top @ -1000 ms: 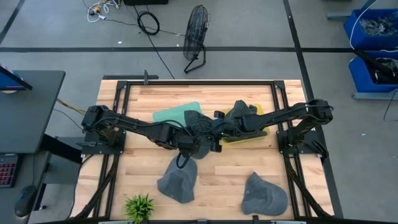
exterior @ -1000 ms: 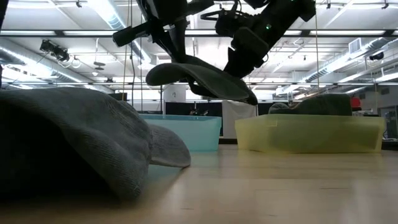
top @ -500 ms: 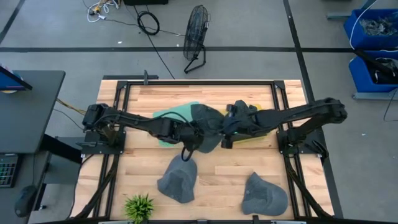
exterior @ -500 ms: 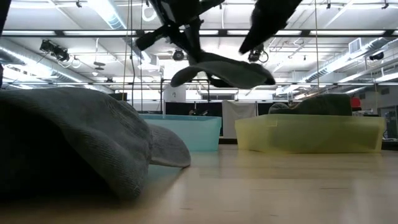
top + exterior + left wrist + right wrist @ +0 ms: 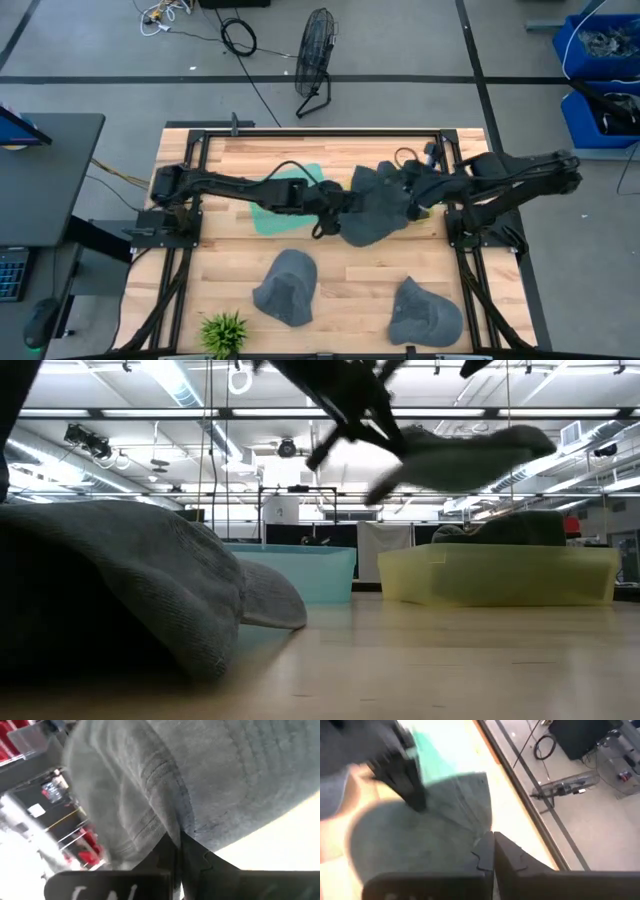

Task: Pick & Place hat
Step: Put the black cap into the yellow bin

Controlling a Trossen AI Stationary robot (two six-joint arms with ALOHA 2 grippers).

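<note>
A grey hat (image 5: 375, 205) hangs in the air between my two grippers, over the yellow bin (image 5: 424, 209) at the table's right middle. In the low view the hat (image 5: 465, 455) sits well above the yellow bin (image 5: 500, 575). My left gripper (image 5: 338, 203) is at the hat's left side and my right gripper (image 5: 412, 187) at its right side. Both are shut, but only the left on it. My left gripper holds the grey hat by a creased fold of its cloth (image 5: 169, 822) on the hat's left side, pinched between the two fingers (image 5: 192, 855). It comes from the table's left, and the hat is lifted clear. My right gripper is shut but empty above the hat's right side, coming from the table's right. The hat spreads out beyond the left gripper's fingers, clear of the table.
A teal bin (image 5: 283, 190) stands left of the yellow one. Two more grey hats lie near the table's near edge (image 5: 285, 287) (image 5: 425, 312), with a small green plant (image 5: 224, 331) at the near left corner. A dark hat (image 5: 520, 525) sits in the yellow bin.
Both grippers have moved toward the table's right edge and upward, staying shut, only the left on the hat. The hat has been carried from over the middle of the table, by the teal bin, to above the yellow bin, and it now hangs higher.
</note>
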